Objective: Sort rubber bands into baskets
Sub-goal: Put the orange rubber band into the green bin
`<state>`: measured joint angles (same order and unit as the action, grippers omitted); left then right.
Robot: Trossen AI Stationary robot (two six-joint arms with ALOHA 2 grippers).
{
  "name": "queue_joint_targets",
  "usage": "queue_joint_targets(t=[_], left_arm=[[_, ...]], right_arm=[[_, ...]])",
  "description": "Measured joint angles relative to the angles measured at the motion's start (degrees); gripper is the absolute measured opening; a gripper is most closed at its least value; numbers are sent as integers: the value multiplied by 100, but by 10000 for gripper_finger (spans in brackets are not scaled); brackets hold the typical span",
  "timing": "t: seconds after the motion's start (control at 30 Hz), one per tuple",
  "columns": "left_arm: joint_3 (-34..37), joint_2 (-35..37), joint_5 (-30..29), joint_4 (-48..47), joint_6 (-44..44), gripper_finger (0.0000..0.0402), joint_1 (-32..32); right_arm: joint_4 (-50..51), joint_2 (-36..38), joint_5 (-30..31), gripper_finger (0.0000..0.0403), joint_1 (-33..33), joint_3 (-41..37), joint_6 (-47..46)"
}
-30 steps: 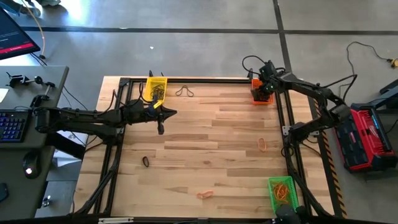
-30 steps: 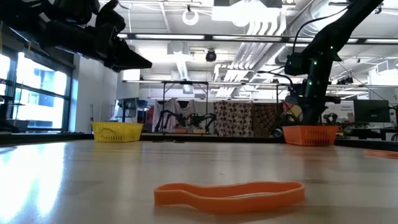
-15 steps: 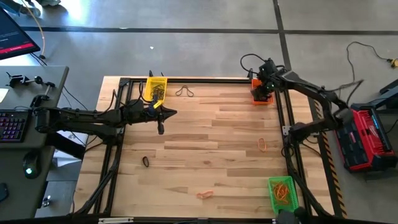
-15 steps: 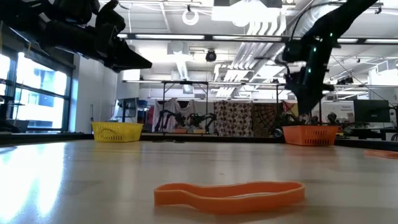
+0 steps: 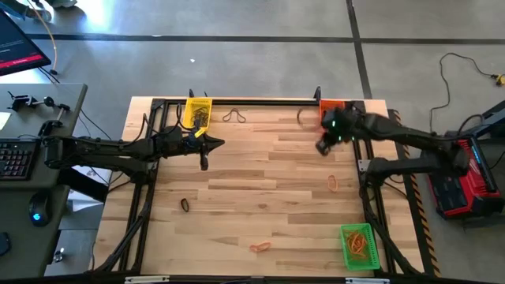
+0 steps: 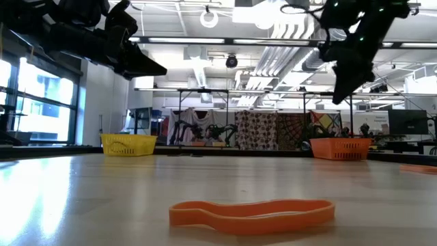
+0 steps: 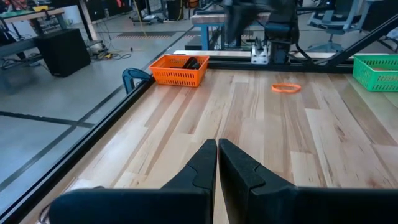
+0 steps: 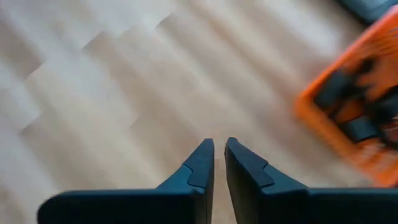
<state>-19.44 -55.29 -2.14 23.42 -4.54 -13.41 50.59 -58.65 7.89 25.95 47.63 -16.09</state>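
Observation:
My right gripper (image 5: 323, 146) (image 8: 219, 146) hangs above the wood, just on the near side of the orange basket (image 5: 333, 105) (image 8: 354, 118); its fingers are shut with nothing between them. Dark rubber bands (image 8: 348, 106) lie in that basket. My left gripper (image 5: 203, 162) (image 7: 217, 146) waits shut above the table near the yellow basket (image 5: 197, 113). The green basket (image 5: 357, 243) stands at the near right corner. Loose bands lie flat on the table: orange ones (image 5: 334, 183) (image 5: 259, 246), a black one (image 5: 185, 205) and a dark one (image 5: 231, 116) by the far edge.
A black frame rail (image 5: 237, 100) runs around the tabletop. A red and black case (image 5: 465, 170) sits on the floor to the right, and a desk with a keyboard (image 5: 14, 158) stands to the left. In the low view an orange band (image 6: 252, 212) lies close to the camera.
My right gripper has left the orange basket: it has risen and swung toward the table's near edge and a little to the left, turning as it went. It now hangs over bare wood. The bands and baskets lie as before.

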Motion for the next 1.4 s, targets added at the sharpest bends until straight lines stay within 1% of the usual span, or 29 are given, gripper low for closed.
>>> queue_joint_targets(t=[0.2, 0.37, 0.53, 0.63, 0.73, 0.83, 0.9, 0.97, 1.03, 1.1, 1.2, 1.4], left_arm=[[0, 0, 1, -7, -2, 7, 0], [0, 0, 1, -13, 0, 7, 0], [0, 0, 3, -42, 0, 7, 2], [0, -2, 3, -52, 0, 7, 0], [0, -2, 3, -53, 0, 7, 0], [0, -2, 3, -52, -1, 7, 0], [0, -2, 3, -55, 0, 7, 2], [0, -2, 3, -55, 0, 7, 2], [0, -2, 3, -79, 2, 7, 2], [0, -2, 3, -102, 7, 7, 0], [0, -2, 3, -116, 101, 7, 0], [0, -2, 3, -127, 109, 7, 2]], right_arm=[[72, 144, 67, 30, -1859, -556, -1593], [77, 120, 276, 31, -3203, -976, -3181], [49, 87, 558, 33, -4286, -1203, -4453], [32, -92, 625, 57, -4734, -1304, -4967], [19, -416, 629, 102, -5009, -1322, -5352], [18, -792, 629, 146, -5119, -1322, -5471], [23, -1057, 633, 164, -5123, -1322, -5605], [28, -1314, 638, 171, -5107, -1322, -5651], [62, -1561, 646, 167, -5107, -1322, -5655], [82, -1761, 644, 154, -5109, -1322, -5700], [6, -1953, 599, 125, -5109, -1322, -5742], [-111, -2048, 316, 62, -5107, -1322, -5692]])
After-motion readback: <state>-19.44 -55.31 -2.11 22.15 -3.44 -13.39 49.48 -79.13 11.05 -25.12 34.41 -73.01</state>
